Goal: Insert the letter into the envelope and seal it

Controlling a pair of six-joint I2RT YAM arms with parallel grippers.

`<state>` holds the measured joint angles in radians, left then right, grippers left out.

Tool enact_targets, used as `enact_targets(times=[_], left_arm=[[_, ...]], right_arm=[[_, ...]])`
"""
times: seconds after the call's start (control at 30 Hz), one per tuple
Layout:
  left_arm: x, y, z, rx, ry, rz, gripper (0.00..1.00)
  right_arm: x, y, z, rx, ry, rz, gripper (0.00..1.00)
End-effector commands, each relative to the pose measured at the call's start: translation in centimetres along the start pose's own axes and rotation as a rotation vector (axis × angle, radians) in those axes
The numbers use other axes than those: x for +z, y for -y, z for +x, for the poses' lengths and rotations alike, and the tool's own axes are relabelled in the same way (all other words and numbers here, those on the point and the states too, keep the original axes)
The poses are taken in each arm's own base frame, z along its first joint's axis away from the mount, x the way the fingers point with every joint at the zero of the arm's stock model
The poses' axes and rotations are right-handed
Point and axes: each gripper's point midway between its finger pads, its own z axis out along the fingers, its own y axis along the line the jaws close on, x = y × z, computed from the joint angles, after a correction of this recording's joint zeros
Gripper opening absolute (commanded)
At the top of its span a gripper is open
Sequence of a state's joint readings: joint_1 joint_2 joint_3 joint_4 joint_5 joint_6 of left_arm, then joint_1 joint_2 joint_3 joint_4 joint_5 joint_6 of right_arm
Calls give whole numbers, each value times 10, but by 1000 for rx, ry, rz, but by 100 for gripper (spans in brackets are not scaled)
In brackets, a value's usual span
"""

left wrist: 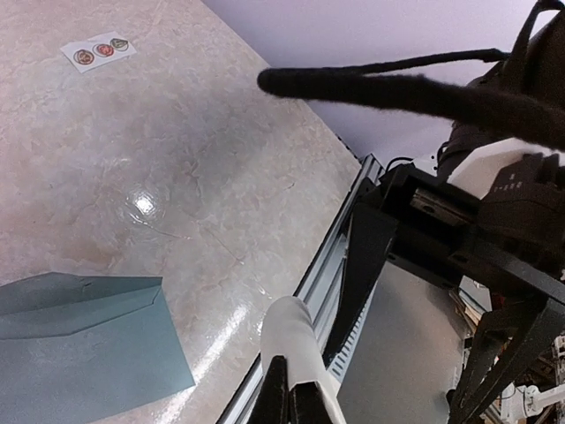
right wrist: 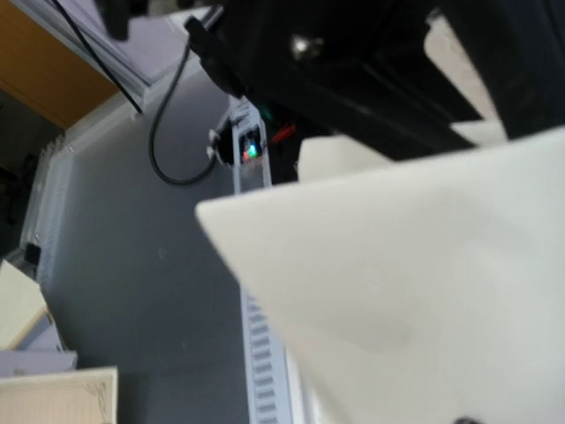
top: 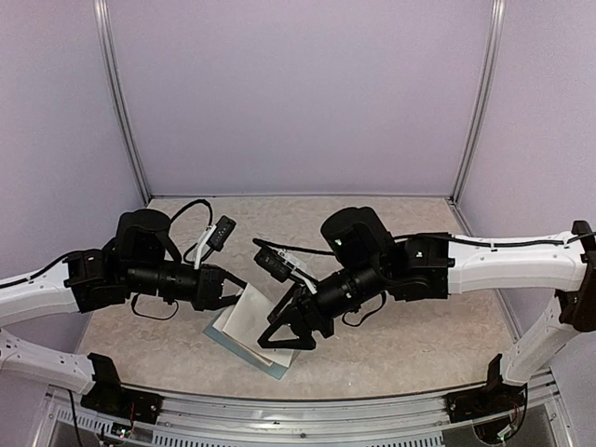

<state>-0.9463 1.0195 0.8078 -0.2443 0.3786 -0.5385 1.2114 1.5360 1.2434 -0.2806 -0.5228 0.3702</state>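
Item one: my left gripper (top: pixel 230 289), held over the pale, marbled surface (top: pixel 410 349), left of the middle and toward its near edge. Its jaws are pressed together, pinching a curled white edge of the letter, a cream-white rectangular paper sheet (top: pixel 250 315) with its plain side showing. Item two: my right gripper (top: pixel 284 337), reaching in from the right and meeting the same sheet from the opposite side. Its jaws are spread wide. In the left wrist view its two black fingers (left wrist: pixel 364 265) stand well apart, and I cannot tell whether either finger touches the paper. In the right wrist view the letter fills the lower right as a broad pale plane, tilted, with one corner pointing left. Item three: the envelope, a teal blue-green rectangular paper envelope (top: pixel 228 340), lying flat near the near edge of the surface, left of centre. From above the letter overlaps it, so only its lower-left border shows. The left wrist view shows its slanted flap line and one free corner. Item four: a small white strip of three round stickers (left wrist: pixel 99 51), flat on the surface, well apart from the envelope.
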Motion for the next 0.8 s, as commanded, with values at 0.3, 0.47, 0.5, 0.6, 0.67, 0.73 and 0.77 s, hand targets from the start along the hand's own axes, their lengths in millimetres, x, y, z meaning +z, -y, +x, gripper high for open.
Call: enact_targets(times=[0.3, 0.47, 0.5, 0.6, 0.67, 0.73, 0.77], left_arm=[[-38, 44, 0, 213, 91, 227, 0], [-43, 60, 5, 239, 56, 295, 0], [-44, 63, 6, 245, 49, 302, 0], [-45, 71, 6, 261, 28, 329, 0], [-45, 76, 6, 267, 19, 348, 0], [-45, 82, 6, 273, 13, 366, 0], [-45, 84, 6, 275, 12, 372, 0]], right_arm=[[-106, -2, -83, -24, 472, 216, 82], [-162, 33, -86, 61, 560, 349, 86], [-165, 40, -85, 74, 550, 370, 86], [-162, 52, -85, 69, 499, 400, 86], [-156, 62, -83, 79, 461, 417, 86], [-148, 73, -80, 103, 418, 423, 86], [-142, 78, -77, 112, 395, 420, 86]])
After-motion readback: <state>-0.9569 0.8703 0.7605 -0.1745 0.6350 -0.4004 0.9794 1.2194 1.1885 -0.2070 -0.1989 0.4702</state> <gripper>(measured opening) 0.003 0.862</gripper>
